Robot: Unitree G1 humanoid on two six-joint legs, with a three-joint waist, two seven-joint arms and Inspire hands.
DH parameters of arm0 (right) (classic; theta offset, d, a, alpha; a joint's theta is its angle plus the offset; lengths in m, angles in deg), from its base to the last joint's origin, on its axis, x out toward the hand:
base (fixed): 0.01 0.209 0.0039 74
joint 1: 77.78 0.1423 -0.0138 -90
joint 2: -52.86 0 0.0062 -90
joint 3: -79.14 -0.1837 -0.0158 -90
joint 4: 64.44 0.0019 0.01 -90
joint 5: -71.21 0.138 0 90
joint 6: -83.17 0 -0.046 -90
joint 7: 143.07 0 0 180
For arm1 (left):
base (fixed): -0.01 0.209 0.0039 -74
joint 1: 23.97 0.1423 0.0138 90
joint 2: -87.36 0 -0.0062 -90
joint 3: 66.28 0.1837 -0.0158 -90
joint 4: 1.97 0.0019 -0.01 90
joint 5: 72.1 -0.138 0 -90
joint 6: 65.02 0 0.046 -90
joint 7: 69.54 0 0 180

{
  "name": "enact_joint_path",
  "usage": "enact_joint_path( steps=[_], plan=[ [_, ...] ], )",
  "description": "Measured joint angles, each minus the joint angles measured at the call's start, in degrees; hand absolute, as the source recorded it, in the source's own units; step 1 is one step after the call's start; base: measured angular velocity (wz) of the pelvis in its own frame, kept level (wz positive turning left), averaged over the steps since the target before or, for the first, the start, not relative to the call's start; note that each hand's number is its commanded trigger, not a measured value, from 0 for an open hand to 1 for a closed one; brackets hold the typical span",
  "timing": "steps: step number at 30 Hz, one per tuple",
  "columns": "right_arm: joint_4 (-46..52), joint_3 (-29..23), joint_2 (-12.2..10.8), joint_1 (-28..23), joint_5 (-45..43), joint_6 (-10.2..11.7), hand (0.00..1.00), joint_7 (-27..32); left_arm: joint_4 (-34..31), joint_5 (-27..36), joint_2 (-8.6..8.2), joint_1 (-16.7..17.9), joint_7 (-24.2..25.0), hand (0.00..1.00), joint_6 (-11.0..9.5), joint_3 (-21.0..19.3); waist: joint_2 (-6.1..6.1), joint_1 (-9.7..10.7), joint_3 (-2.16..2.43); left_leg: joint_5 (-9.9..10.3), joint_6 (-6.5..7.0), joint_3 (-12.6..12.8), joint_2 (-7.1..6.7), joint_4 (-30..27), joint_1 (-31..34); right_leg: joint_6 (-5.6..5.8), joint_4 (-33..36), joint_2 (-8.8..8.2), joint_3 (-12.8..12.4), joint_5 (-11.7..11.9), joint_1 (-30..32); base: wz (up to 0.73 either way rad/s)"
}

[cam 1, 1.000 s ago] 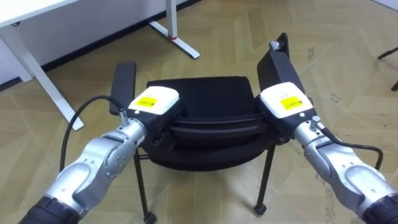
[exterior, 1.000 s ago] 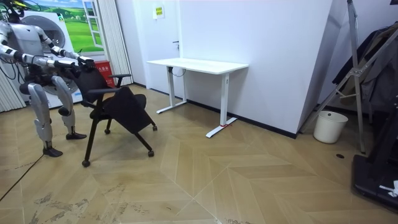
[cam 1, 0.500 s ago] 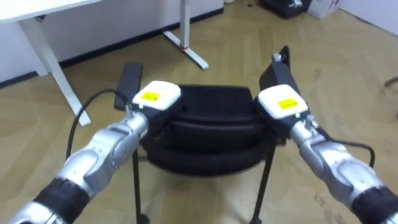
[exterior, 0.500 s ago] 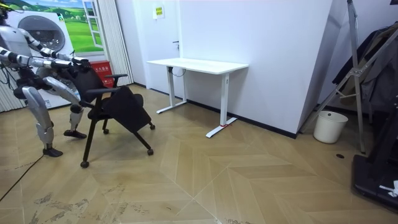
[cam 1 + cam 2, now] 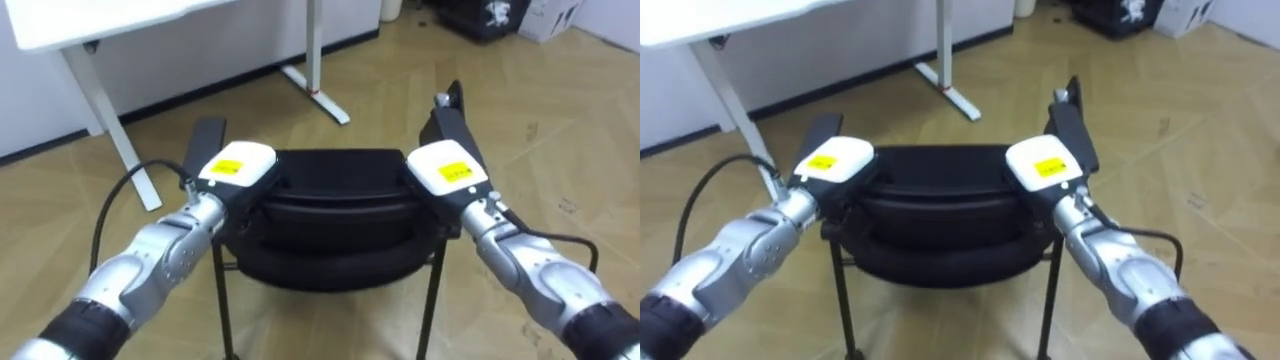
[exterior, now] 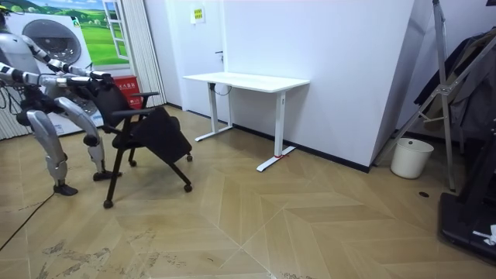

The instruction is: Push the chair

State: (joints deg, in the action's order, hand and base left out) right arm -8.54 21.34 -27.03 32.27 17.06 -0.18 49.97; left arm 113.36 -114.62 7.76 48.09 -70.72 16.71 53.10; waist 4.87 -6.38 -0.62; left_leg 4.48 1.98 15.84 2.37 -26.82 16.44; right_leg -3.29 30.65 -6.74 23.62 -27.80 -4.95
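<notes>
- The white desk (image 6: 246, 80) is standing by the wall, beyond the chair.
- The black chair (image 5: 340, 195) is standing on the wooden floor (image 6: 310, 225), between the robot and the desk.
- The left robot hand (image 5: 238, 165) and the right robot hand (image 5: 447, 170) are resting on the top of the chair's back, one at each end. Their fingers are hidden, so I cannot tell whether they are spread or curled.

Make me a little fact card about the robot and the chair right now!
robot: stands behind the chair, at the room view's left
chair: black, with thin dark legs and two armrests
left hand: on the left end of the chair's back
right hand: on the right end of the chair's back
ahead of the chair: white desk against the white wall
floor: wood, zigzag pattern
also there: white bin by the wall, at the room view's right
</notes>
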Motion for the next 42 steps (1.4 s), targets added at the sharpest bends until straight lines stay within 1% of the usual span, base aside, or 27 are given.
enact_joint_path(
  steps=[1,2,3,4,6,7,8,11,13,15,16,17,18,19,20,22,24,25,26,28,29,30,31,35,37,39,42],
  plan=[
    [0.0,0.2,0.2,0.1,0.3,-0.1,1.00,0.0,0.1,0.0,-0.06,-0.2,0.0,1.00,0.0,-0.1,0.27,-0.3,0.08,0.9,1.57,0.5,-1.03,0.4,-0.7,0.59,1.7,-1.24,-0.1,-0.4,0.2,-0.20],
    [-0.4,0.4,0.1,1.2,0.4,-0.3,1.00,0.0,0.4,0.0,-0.24,-0.4,-0.5,1.00,0.0,-0.4,0.93,-0.7,0.08,2.4,2.82,1.3,-1.96,-1.0,-0.9,2.95,10.5,-4.20,0.1,-0.4,3.0,-0.24],
    [-0.7,0.4,0.3,2.4,0.2,-0.4,1.00,0.0,1.2,0.6,-0.66,-0.9,-0.9,1.00,0.0,-0.6,-0.39,-0.5,-0.58,4.9,3.36,0.6,-2.27,-4.2,-0.5,7.17,23.9,-7.60,-0.3,4.2,8.5,-0.20],
    [-0.9,0.4,0.2,2.5,0.2,-0.5,1.00,0.0,1.8,0.9,-1.01,-1.0,-1.0,1.00,0.0,-0.5,-0.97,-0.4,-0.55,6.0,3.54,-0.2,-2.25,-5.7,-0.3,7.93,29.5,-9.06,-1.1,8.2,11.2,-0.06],
    [-2.3,1.1,-0.2,2.4,0.2,-0.1,1.00,0.0,3.8,1.3,-1.43,-1.9,-1.1,1.00,-0.9,-0.1,-2.90,-0.4,-0.95,9.1,3.64,-3.4,-2.05,-7.6,-2.1,5.78,41.5,-10.17,-5.5,27.1,18.3,0.06],
    [-2.7,1.0,-0.5,2.4,0.4,0.1,1.00,0.1,4.1,1.2,-1.19,-2.2,-1.1,1.00,-1.1,-0.1,-3.46,-0.3,-0.75,9.6,3.60,-4.5,-2.03,-8.0,-2.3,6.20,43.6,-10.01,-6.2,30.6,19.9,0.17],
    [-3.6,0.7,-1.5,2.6,0.6,0.1,1.00,0.5,4.5,0.4,-0.75,-2.6,-1.1,1.00,-1.4,0.0,-3.17,-0.7,-1.03,10.6,3.49,-5.8,-1.81,-9.2,-2.2,5.98,47.8,-10.05,-7.1,30.5,22.6,0.21],
    [-5.1,0.8,-2.9,3.9,0.7,0.1,1.00,0.8,5.5,0.0,-0.10,-4.8,-1.6,1.00,-1.3,0.0,-3.60,-1.4,-1.61,12.8,2.44,-9.5,-1.15,-11.3,-2.5,5.90,47.0,-8.70,-7.2,21.4,27.6,0.18],
    [-6.2,1.0,-4.2,4.8,0.3,-0.1,1.00,1.4,6.7,0.1,0.18,-5.2,-2.5,1.00,-1.7,-0.2,-4.41,-1.4,-2.18,13.8,1.54,-12.2,-1.01,-11.4,-3.1,6.30,36.3,-7.18,-7.2,17.6,27.9,0.21],
    [-6.4,0.8,-5.1,5.4,-0.3,-0.7,1.00,2.8,8.1,0.0,0.40,-6.3,-3.4,1.00,-2.3,0.0,-3.86,-0.9,-2.44,14.6,0.10,-14.8,-1.07,-11.4,-2.8,6.50,14.6,-5.91,-7.5,16.9,26.3,0.52],
    [-6.6,0.7,-5.3,5.7,-0.5,-0.8,1.00,3.0,8.4,0.0,0.49,-6.8,-3.7,1.00,-2.3,0.0,-3.46,-0.5,-2.55,14.8,-0.37,-14.9,-1.07,-11.4,-2.9,6.51,9.8,-6.00,-7.7,16.9,25.6,0.55],
    [-6.9,0.7,-5.7,6.5,-0.6,-0.9,1.00,3.2,9.2,0.3,0.67,-7.2,-4.4,1.00,-2.3,-0.1,-3.07,-0.3,-2.53,15.5,-1.59,-15.5,-0.87,-12.1,-2.8,6.04,5.5,-6.36,-7.9,17.9,24.7,0.44],
    [-7.8,0.9,-6.1,7.3,-0.7,-0.9,1.00,3.5,10.2,0.8,0.66,-7.4,-4.9,1.00,-2.4,-0.3,-2.46,-0.5,-1.93,16.3,-2.90,-16.2,-0.05,-13.1,-2.6,3.87,6.6,-5.29,-7.6,17.2,24.5,0.37],
    [-8.0,1.0,-6.1,7.8,-0.7,-0.9,1.00,3.5,10.3,1.0,0.64,-7.5,-4.9,1.00,-2.4,-0.4,-2.75,-0.9,-1.91,16.7,-3.62,-16.0,0.60,-13.4,-2.6,2.92,7.2,-4.98,-7.1,16.6,24.4,0.26],
    [-8.3,1.2,-6.0,8.6,-0.7,-0.9,1.00,3.5,10.4,1.2,0.49,-7.5,-4.9,1.00,-2.4,-1.1,-3.43,-1.2,-1.77,17.3,-5.01,-15.8,2.74,-13.6,-2.7,1.16,7.5,-3.99,-5.7,15.5,24.0,0.14],
    [-8.4,1.6,-6.0,10.2,-0.7,-0.9,1.00,2.4,10.3,0.9,0.09,-7.8,-5.0,1.00,-2.5,-1.7,-3.48,-2.0,-1.69,17.7,-6.70,-15.8,4.95,-13.2,-3.1,-0.43,8.6,-2.76,-4.6,13.5,23.9,0.17],
    [-8.5,1.6,-6.0,11.4,-0.6,-0.9,1.00,1.7,10.1,0.2,-0.06,-7.7,-5.1,1.00,-2.5,-2.6,-3.04,-2.1,-1.65,16.7,-8.44,-15.9,6.59,-14.1,-3.4,-1.89,10.3,-1.99,-2.7,10.5,23.2,0.39],
    [-8.6,1.6,-5.9,11.7,-0.6,-0.8,1.00,1.6,10.1,0.2,0.02,-7.9,-5.3,1.00,-2.5,-2.5,-2.82,-2.0,-1.79,16.3,-8.09,-15.7,7.04,-15.7,-2.9,-2.15,11.0,-1.91,-2.4,9.6,22.9,0.36],
    [-9.7,1.8,-6.2,12.1,-0.5,-0.7,1.00,1.4,10.3,0.2,0.03,-8.0,-5.8,1.00,-2.5,-2.3,-2.21,-2.3,-2.15,14.7,-6.72,-15.4,7.62,-20.2,-1.8,-2.56,12.5,-1.87,-2.2,7.8,22.0,0.21],
    [-10.8,2.6,-6.4,12.2,0.1,-0.4,1.00,1.3,10.7,0.2,-0.09,-7.7,-6.1,1.00,-2.4,-2.1,-2.06,-2.9,-2.18,10.6,-5.01,-15.5,8.93,-28.3,0.8,-2.76,13.2,-1.27,-1.6,5.7,19.7,0.11],
    [-11.4,2.9,-6.4,11.9,0.3,-0.1,1.00,1.3,10.7,0.2,-0.16,-7.2,-6.3,1.00,-2.3,-1.4,-2.02,-3.5,-2.19,6.6,-4.02,-16.1,9.38,-33.0,2.8,-2.99,13.2,-0.86,-1.0,4.6,17.9,0.15],
    [-11.7,2.9,-6.4,11.5,0.3,0.2,1.00,1.2,10.7,0.2,-0.32,-7.0,-6.7,1.00,-2.0,-1.2,-2.00,-3.6,-2.22,3.7,-3.75,-16.4,9.27,-35.8,4.1,-3.61,13.2,-0.85,-0.2,4.0,16.3,0.19],
    [-11.8,2.8,-6.4,11.3,0.3,0.3,1.00,1.2,10.7,0.0,-0.55,-6.7,-6.8,1.00,-1.9,-1.2,-1.91,-3.5,-2.29,2.7,-3.77,-16.4,9.05,-36.7,4.5,-3.76,13.3,-0.80,-0.1,3.6,15.6,0.26],
    [-12.2,2.6,-6.1,11.4,0.3,0.4,1.00,1.2,10.7,-0.6,-1.71,-6.2,-7.7,1.00,-1.1,-1.4,-2.01,-4.3,-2.48,2.7,-3.87,-14.2,5.05,-37.4,8.6,-3.46,12.9,-0.85,0.0,1.7,13.5,0.02],
    [-12.1,2.6,-6.0,11.7,0.3,0.5,1.00,1.4,10.7,-0.6,-1.88,-6.6,-8.4,1.00,-1.1,-1.5,-1.95,-4.5,-2.53,2.8,-3.77,-12.4,3.38,-31.7,9.9,-3.43,12.8,-1.03,0.0,1.3,13.3,-0.04],
    [-12.6,2.6,-5.8,12.3,0.2,0.5,1.00,2.7,10.6,-0.6,-2.02,-7.1,-9.5,1.00,-0.6,-1.2,-1.89,-4.5,-2.58,2.7,-3.78,-10.4,1.43,-18.6,10.0,-3.11,11.8,-1.12,0.3,1.1,13.5,0.00],
    [-12.6,2.4,-5.1,12.5,0.2,0.2,1.00,5.2,10.6,-0.8,-2.35,-8.0,-11.1,1.00,-0.6,-0.9,-2.06,-4.3,-2.52,2.2,-3.94,-10.4,-0.21,-7.6,9.8,-2.91,10.9,-1.20,1.2,1.1,13.5,0.06]
  ],
)
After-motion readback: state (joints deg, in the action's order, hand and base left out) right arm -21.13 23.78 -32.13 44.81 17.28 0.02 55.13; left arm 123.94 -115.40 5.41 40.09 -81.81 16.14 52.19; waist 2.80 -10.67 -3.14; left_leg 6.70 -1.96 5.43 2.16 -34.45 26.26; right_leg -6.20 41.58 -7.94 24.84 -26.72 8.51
